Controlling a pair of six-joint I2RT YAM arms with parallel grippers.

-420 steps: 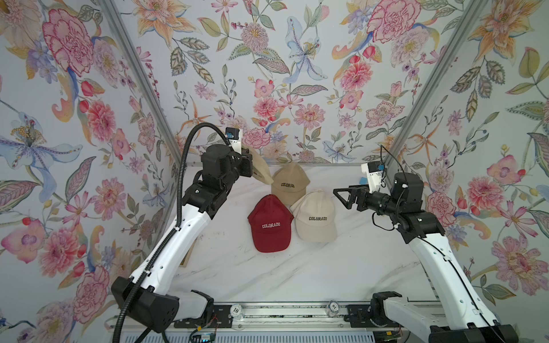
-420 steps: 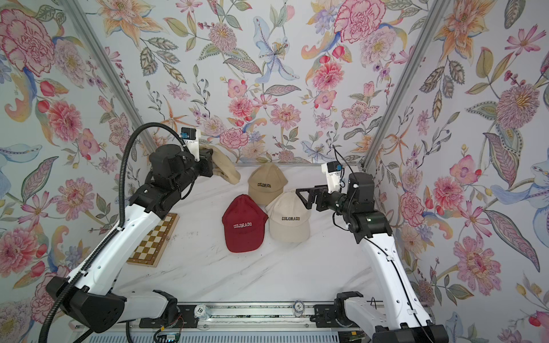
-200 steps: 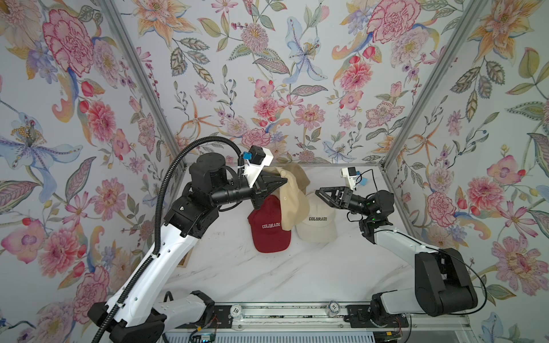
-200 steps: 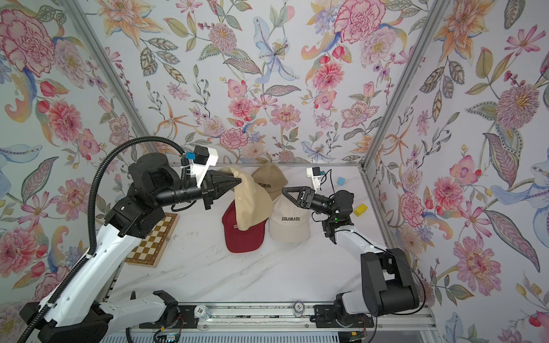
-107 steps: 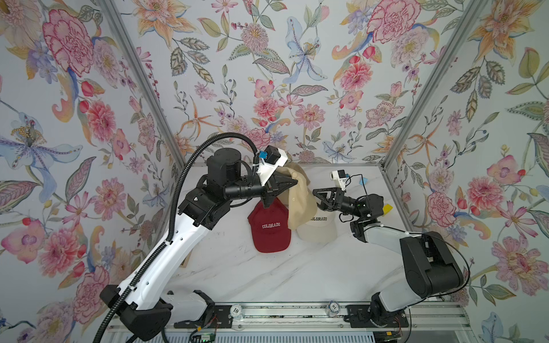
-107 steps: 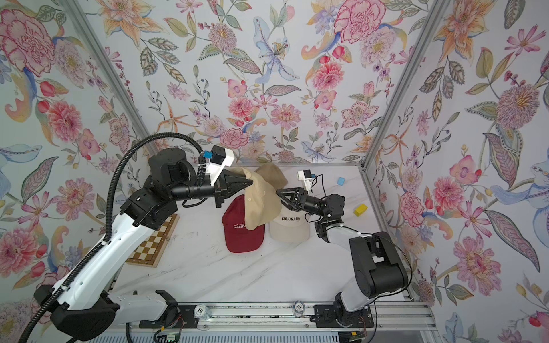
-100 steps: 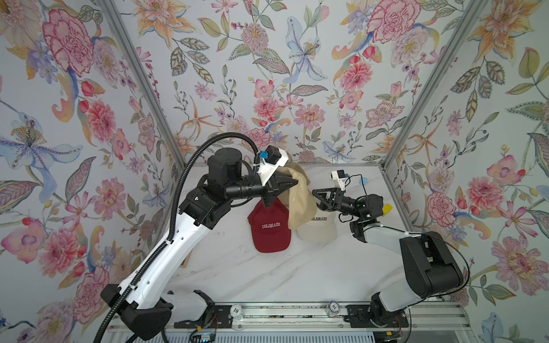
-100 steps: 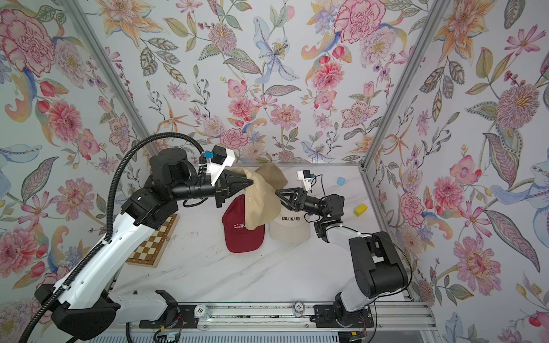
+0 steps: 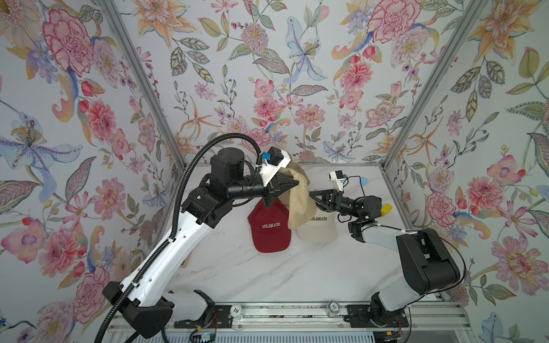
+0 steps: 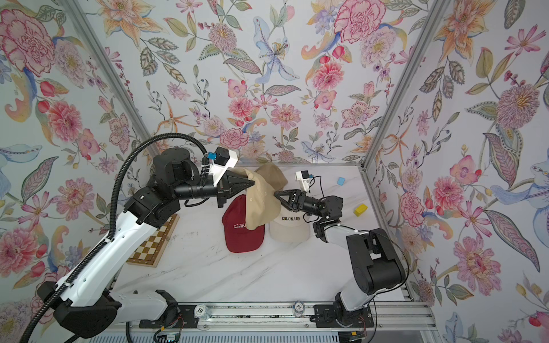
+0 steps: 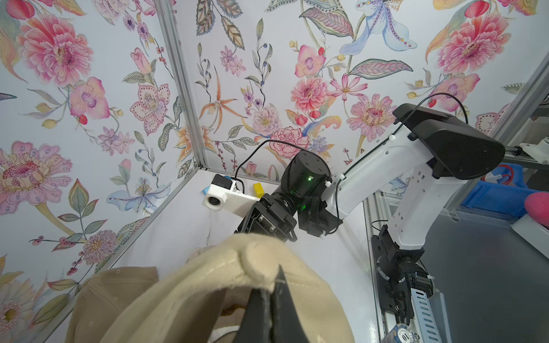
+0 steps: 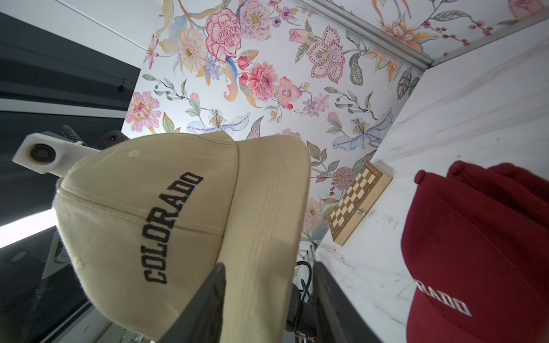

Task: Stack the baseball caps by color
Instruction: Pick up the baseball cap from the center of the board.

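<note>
Carried rightward since earlier: beige cap (image 9: 303,205), clamped in left gripper (image 9: 296,184) | right gripper (image 9: 311,194) jaws apart astride brim | step: likely handover | next: pinch brim squarely, then loosen left.

A tan cap (image 9: 301,205) is hanging above the dark red cap (image 9: 269,234) and cream cap (image 9: 318,230) lying side by side mid-way across the worktop (image 9: 267,276).

Caps on the table (image 10: 237,276)
The hanging cap (image 10: 261,202) is over two others: left cap (image 10: 243,237) at its 7 o'clock, right cap (image 10: 289,230) at 5 (both partly under it); rear cap (image 10: 272,174) at 12, board (image 10: 151,243) at 9, block (image 10: 360,210) at 3.
</note>
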